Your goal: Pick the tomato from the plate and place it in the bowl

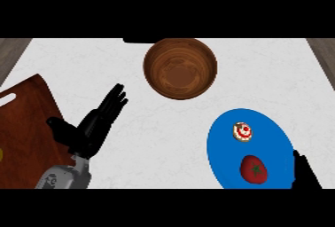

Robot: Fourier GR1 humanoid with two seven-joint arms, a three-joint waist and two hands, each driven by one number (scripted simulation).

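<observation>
Tomato (254,169) sat on the near part of the blue plate (222,142), low right on the counter (78,62), not yet picked. A small round iced pastry (243,131) lay on the same plate, just beyond it and apart from it. The wooden bowl (180,66) stood farther off and to the left, well apart from the plate.

My right hand (304,174) showed only as a dark sliver at the plate's right rim, near the tomato. I could not tell whether it was open or closed (too much cut off by the view's edge). The left hand (88,128) rested left of centre beside the cutting board (29,119), its fingers (112,104) straight, side by side and pointing up, holding nothing.

I judged the step to be the reach for the grasp, so the task was barely begun. To do it well, I'd bring the right hand in from the right over the rim, curl around the tomato's sides, and stay clear of the pastry. I'd also avoid nudging the plate, then lift straight before swinging far-left to the bowl.
</observation>
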